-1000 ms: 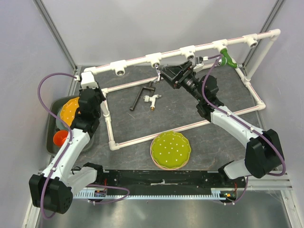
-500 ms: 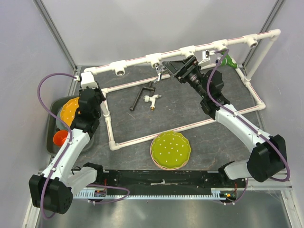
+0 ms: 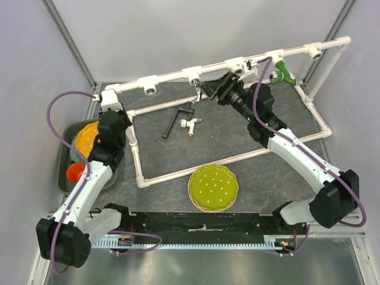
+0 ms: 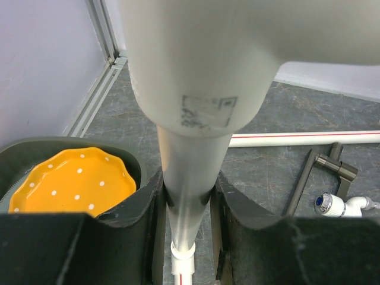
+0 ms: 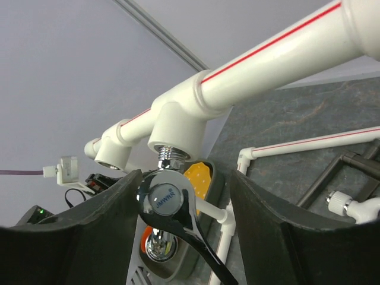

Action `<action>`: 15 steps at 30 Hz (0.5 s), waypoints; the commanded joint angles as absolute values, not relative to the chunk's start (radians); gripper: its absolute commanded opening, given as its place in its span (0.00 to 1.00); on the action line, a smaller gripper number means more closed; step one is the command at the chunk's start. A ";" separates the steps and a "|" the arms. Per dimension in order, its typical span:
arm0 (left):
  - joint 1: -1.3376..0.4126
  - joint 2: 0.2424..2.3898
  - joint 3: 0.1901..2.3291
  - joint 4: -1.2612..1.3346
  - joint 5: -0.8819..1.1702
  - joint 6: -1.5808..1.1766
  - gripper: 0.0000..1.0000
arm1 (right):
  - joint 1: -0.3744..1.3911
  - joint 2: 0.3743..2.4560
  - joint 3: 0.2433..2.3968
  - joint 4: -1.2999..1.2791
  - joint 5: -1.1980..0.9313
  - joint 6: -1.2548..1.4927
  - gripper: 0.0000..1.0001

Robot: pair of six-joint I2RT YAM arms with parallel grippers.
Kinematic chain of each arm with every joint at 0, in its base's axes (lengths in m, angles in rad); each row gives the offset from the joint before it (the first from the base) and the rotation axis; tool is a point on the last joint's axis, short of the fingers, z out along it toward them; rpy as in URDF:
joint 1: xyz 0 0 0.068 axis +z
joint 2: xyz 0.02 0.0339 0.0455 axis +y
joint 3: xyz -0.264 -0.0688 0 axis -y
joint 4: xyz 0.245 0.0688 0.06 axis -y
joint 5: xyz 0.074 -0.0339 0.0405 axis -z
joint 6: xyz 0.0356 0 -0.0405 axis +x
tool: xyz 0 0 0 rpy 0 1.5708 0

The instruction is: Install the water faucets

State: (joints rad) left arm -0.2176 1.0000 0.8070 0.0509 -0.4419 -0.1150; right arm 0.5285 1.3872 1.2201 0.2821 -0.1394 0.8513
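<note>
A shiny silver faucet (image 3: 199,91) with a lever handle hangs screwed into a white tee socket of the pipe frame (image 3: 196,74); it fills the right wrist view (image 5: 169,199). My right gripper (image 3: 208,90) is open, its fingers (image 5: 107,219) on either side of the faucet. A white faucet with a brass end (image 3: 191,124) lies on the mat, also seen in the left wrist view (image 4: 341,205). My left gripper (image 3: 122,122) is shut on the frame's white left pipe (image 4: 187,178).
A black L-shaped bar (image 3: 175,119) lies beside the white faucet. A green tap (image 3: 285,74) sits on the frame's right end. A yellow-green plate (image 3: 212,187) lies near the front. A grey tray (image 3: 64,160) at the left holds an orange plate (image 3: 88,136) and an orange cup (image 3: 75,173).
My right wrist has rolled and shifted a little back along the top rail, staying at the silver faucet. The faucet stays in its socket. The left arm has not moved.
</note>
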 commanded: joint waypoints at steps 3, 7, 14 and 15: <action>-0.216 0.985 0.841 0.049 -0.436 -0.212 0.02 | 0.535 1.391 1.282 0.241 -0.118 0.799 0.60; -0.218 0.985 0.841 0.049 -0.436 -0.212 0.02 | 0.535 1.390 1.272 0.265 -0.120 0.839 0.41; -0.216 0.983 0.841 0.048 -0.437 -0.212 0.02 | 0.534 1.417 1.224 0.423 -0.190 1.049 0.18; -0.218 0.982 0.841 0.048 -0.437 -0.212 0.02 | 0.534 1.420 1.204 0.473 -0.193 1.080 0.14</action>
State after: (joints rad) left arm -0.2176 1.0000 0.8070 0.0502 -0.4400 -0.1154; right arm 0.5385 1.4025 1.2320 0.3046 -0.1535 0.9131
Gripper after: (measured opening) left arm 0.355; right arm 0.415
